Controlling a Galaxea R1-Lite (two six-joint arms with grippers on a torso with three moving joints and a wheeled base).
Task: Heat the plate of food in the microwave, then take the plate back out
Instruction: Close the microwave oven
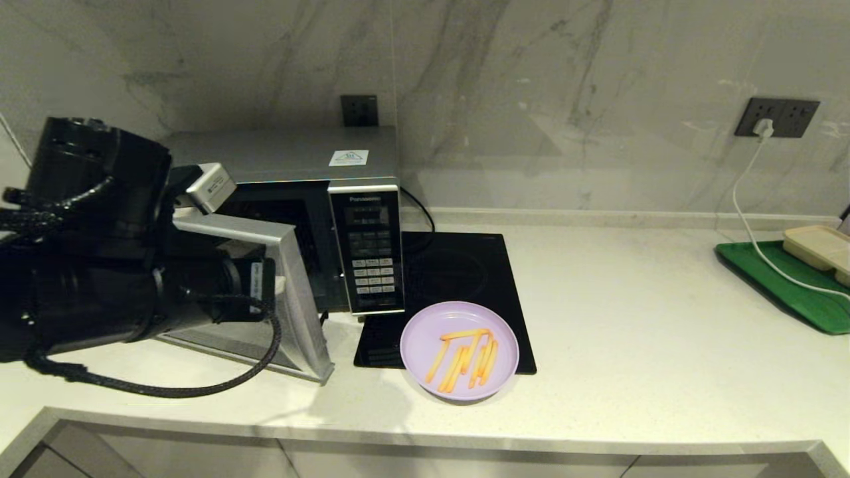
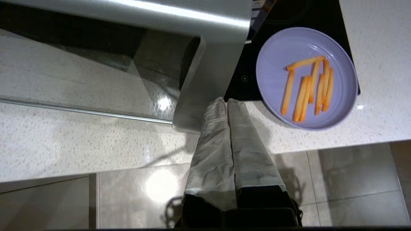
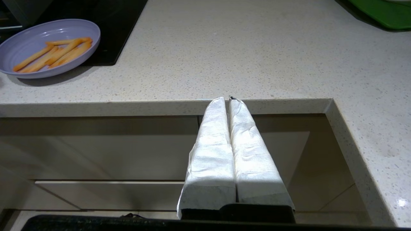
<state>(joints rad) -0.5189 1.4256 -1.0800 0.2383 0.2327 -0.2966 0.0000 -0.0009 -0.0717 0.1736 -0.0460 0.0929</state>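
The lilac plate of food (image 1: pixel 425 338), with orange-yellow fries on it, rests on the counter, partly over the front corner of the black hob. The silver microwave (image 1: pixel 299 156) stands at the back left, and its door (image 1: pixel 302 325) is swung open toward me. My left arm (image 1: pixel 99 265) reaches across in front of the oven. The left gripper (image 2: pixel 226 101) is shut with nothing between its taped fingers, its tips right at the door's free edge (image 2: pixel 205 80), a short way from the plate (image 2: pixel 276 64). My right gripper (image 3: pixel 226 98) is shut and empty, low by the counter's front edge.
A flat black induction hob (image 1: pixel 458 272) lies right of the microwave. A green board (image 1: pixel 783 285) carrying a beige compartment tray (image 1: pixel 820 249) sits at the far right, with a white cable (image 1: pixel 747 212) running to a wall socket. The counter drops off at its front edge (image 1: pixel 425 441).
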